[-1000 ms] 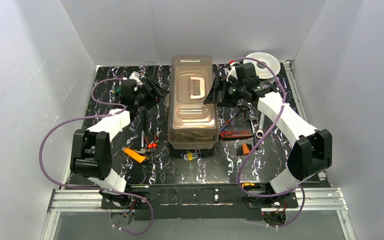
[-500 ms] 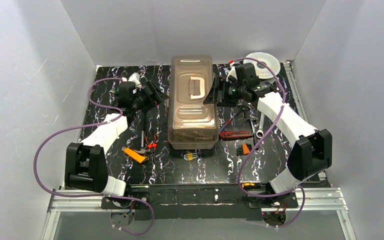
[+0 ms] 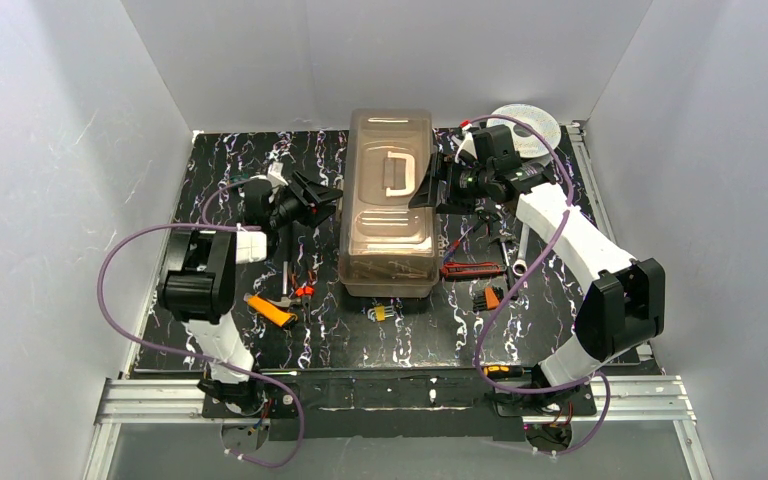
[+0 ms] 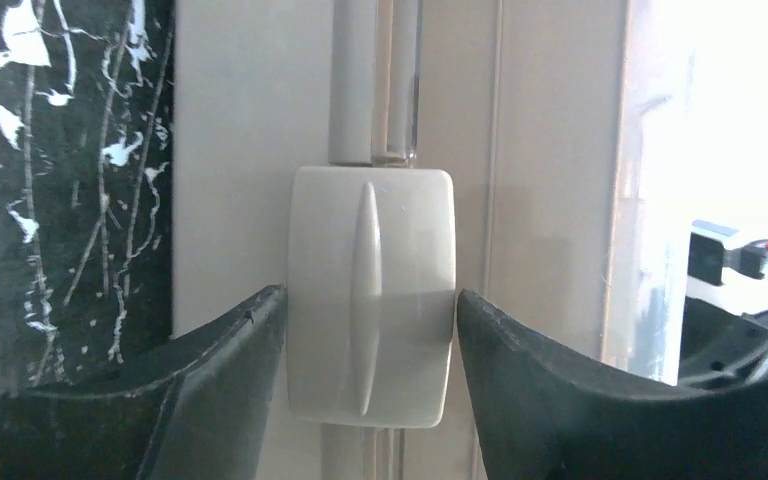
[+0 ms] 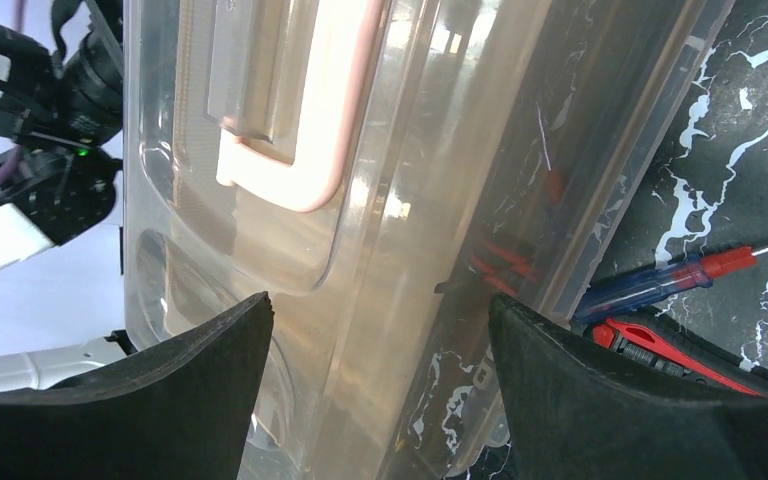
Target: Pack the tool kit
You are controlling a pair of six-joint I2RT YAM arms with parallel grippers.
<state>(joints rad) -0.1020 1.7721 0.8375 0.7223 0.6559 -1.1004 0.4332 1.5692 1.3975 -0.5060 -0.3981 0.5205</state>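
Taupe plastic under a smoky translucent lid, the large toolbox [image 3: 388, 235] stands shut in the middle of the black marbled table [image 3: 220, 160]. Its long axis runs from near to far, and its cream handle [image 3: 392, 172] lies flat on top.

On the left long wall, about halfway along, sits a cream plastic latch [image 4: 370, 300]. In the left wrist view this latch is exactly between the two black fingers, and each finger lines up with one side of it. So the left gripper [image 3: 325, 192] is closing on the latch, coming from the left.

This is the relation that matters: the latch lies straight ahead of the left fingers, with its raised ridge parallel to them. I judge that the next move is a pull or a swing outward to release it, and the left arm is the one in place for this.

The right gripper [image 3: 426, 186] is at the opposite, right wall. Its fingers are spread wide with the edge of the box in the gap, and they hold nothing.

Loose tools lie on the table outside the box. An orange-handled tool [image 3: 270, 311] is at the near left, and a red utility knife [image 3: 470, 268] is just right of the box.
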